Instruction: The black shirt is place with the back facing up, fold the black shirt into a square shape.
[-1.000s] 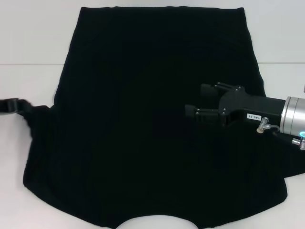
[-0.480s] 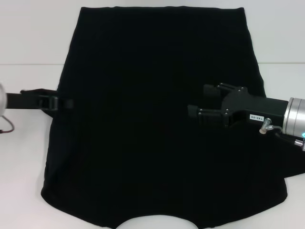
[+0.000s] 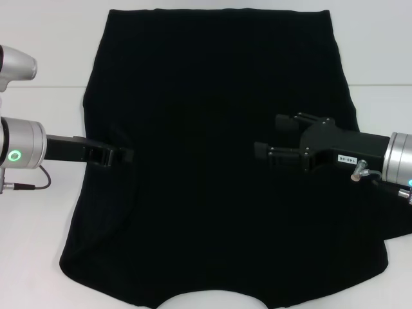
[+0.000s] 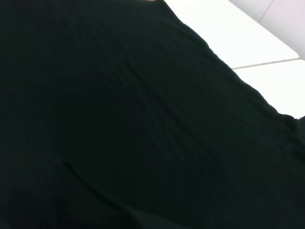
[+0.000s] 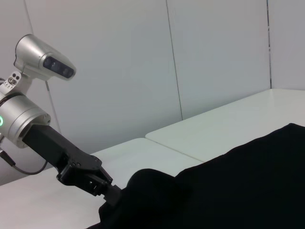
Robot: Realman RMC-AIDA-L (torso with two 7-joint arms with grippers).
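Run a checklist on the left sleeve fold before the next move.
1. left gripper has the black shirt: ok, shut on its left edge, fabric humped at its tip in the right wrist view.
2. Left edge carried inward: ok, a fold curves below the gripper.
3. right gripper clear of the fold: ok, open over the shirt's right half.
4. Right side folded: not ok, it lies flat.
5. Square shape reached: not ok.
6. Lettering face-down: cannot tell; none shows.
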